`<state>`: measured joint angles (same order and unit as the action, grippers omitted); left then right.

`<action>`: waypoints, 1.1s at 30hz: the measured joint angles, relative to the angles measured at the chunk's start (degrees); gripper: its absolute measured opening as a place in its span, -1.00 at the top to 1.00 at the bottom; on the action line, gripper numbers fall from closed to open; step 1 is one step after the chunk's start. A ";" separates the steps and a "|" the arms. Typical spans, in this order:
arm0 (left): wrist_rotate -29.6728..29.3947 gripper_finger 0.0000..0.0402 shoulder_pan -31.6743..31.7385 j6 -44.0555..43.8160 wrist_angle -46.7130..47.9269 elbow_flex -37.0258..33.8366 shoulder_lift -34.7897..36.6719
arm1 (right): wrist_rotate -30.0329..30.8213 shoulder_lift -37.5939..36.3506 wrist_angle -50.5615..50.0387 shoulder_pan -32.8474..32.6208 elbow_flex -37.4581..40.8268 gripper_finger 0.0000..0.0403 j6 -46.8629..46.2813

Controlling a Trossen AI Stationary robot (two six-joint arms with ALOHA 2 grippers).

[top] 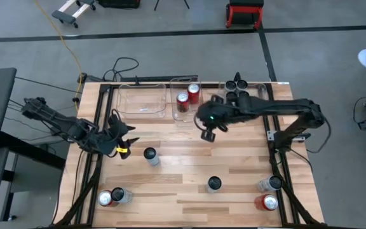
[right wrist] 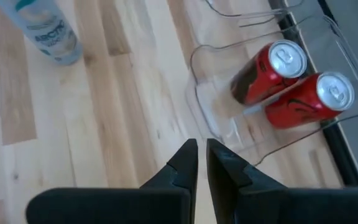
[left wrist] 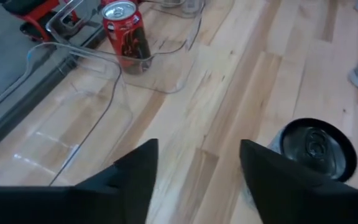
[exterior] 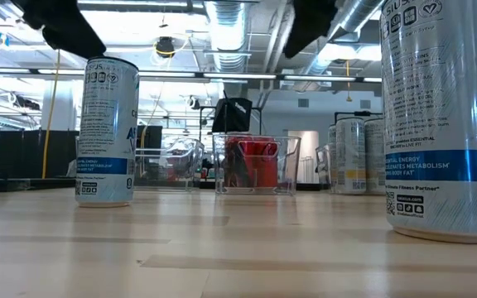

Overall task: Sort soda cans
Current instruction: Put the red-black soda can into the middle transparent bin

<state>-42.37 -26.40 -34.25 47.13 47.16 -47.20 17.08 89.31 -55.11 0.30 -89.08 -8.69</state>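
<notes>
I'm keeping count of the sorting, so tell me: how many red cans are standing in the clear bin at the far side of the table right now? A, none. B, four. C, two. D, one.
C: the high view shows two red cans side by side in the clear bin, and the right wrist view shows the same pair in it.

Two dark jointed arms with black cabling; the left end effector (top: 124,141) carries a yellow mark.
</notes>
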 joint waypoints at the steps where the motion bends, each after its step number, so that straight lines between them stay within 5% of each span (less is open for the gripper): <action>1: 0.02 -0.02 -0.36 -0.11 -0.04 0.00 -0.02 | 0.52 -1.47 0.94 -0.75 1.73 0.73 -1.00; 11: 1.30 0.54 -1.13 -1.92 -0.11 -0.02 0.22 | 5.33 -17.08 18.97 -7.40 26.46 0.73 -10.94; 16: 11.31 0.68 -0.96 -4.33 1.29 1.23 1.42 | 5.40 -20.71 32.44 -11.53 36.93 0.73 -13.34; 23: 31.58 0.68 -1.69 -18.56 7.59 4.72 0.98 | 5.39 -20.69 41.42 -15.05 41.68 0.73 -13.44; 33: 40.82 0.34 -4.07 -25.48 8.16 4.74 1.16 | 5.38 -20.65 43.14 -15.26 41.66 0.73 -13.33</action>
<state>-1.54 -30.46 -59.72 55.29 51.90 -46.04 22.46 68.66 -11.97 -14.96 -47.42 -22.02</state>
